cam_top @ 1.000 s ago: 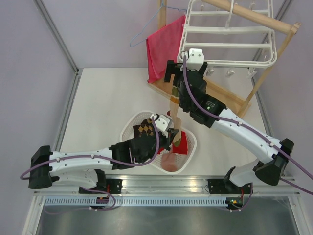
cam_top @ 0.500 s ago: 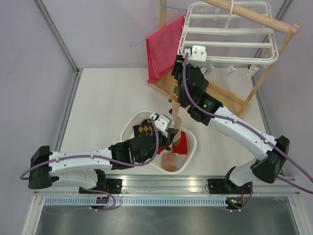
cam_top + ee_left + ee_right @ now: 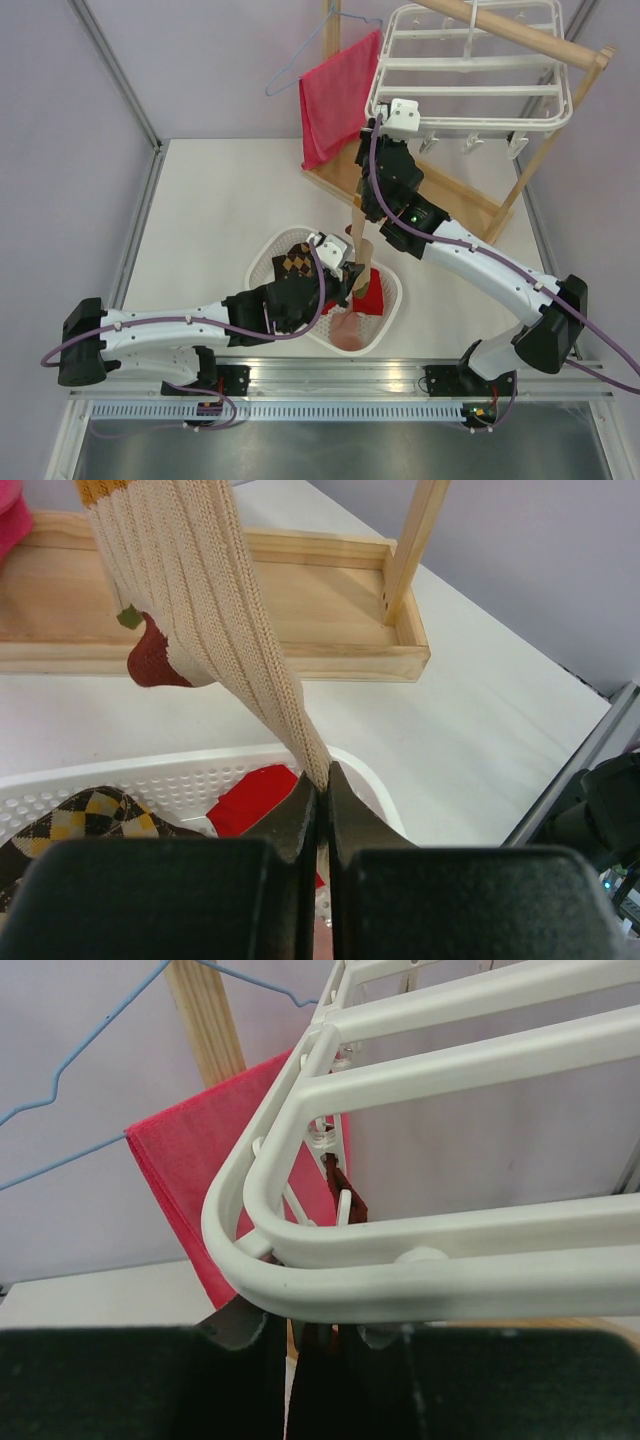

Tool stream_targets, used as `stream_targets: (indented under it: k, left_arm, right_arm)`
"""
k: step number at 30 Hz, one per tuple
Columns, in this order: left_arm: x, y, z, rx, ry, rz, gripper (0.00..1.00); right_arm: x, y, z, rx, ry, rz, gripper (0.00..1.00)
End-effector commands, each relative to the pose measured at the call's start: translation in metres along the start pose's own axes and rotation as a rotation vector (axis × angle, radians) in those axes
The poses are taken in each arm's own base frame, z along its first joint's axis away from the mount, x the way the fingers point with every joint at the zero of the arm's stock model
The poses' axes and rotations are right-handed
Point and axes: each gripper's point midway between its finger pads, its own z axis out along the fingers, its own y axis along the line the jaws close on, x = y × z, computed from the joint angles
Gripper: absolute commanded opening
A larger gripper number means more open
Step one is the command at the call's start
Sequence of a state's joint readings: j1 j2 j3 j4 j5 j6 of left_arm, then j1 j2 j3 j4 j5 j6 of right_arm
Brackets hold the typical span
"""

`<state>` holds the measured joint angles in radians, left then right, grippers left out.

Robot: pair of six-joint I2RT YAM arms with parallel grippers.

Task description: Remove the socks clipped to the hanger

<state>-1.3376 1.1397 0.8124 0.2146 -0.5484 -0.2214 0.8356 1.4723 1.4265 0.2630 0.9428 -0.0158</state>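
The left arm (image 3: 160,328) and right arm (image 3: 490,265) share white tubular links between bulky black joint housings, each trailing a purple cable (image 3: 376,175) back from the tool, with a white camera block (image 3: 403,114) just behind matte black fingers (image 3: 295,825).

Robot lab cell: white counter (image 3: 220,200), plain lilac panels (image 3: 210,60) framed by aluminium struts (image 3: 115,70), my arm bases (image 3: 228,378) bolted onto a metal rail (image 3: 340,382).

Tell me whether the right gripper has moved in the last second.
Yes. In the top view the right gripper has shifted right, off the edge of the red towel and in under the corner of the white hanger.
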Motion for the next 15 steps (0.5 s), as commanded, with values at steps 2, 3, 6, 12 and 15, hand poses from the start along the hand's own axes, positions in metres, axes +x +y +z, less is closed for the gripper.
stream_targets:
  k: [2, 3, 6, 12, 15]
  left_arm:
    - [0.002, -0.001, 0.0, 0.003, 0.004, 0.026, 0.02]
    - [0.002, -0.001, 0.0, 0.003, 0.004, 0.025, 0.02]
    - [0.005, -0.002, 0.0, 0.003, 0.01, 0.026, 0.02]
    - [0.006, -0.001, 0.001, 0.001, 0.014, 0.025, 0.02]
    - [0.007, -0.001, 0.001, 0.001, 0.015, 0.023, 0.02]
  right_arm:
    - [-0.015, -0.008, 0.001, 0.039, -0.046, 0.058, 0.19]
    - [-0.015, -0.008, 0.001, 0.039, -0.047, 0.061, 0.44]
    - [-0.018, -0.008, 0.001, 0.038, -0.054, 0.075, 0.95]
    - [-0.02, -0.012, -0.003, 0.032, -0.082, 0.117, 0.97]
    - [-0.025, -0.017, -0.005, 0.04, -0.1, 0.131, 0.94]
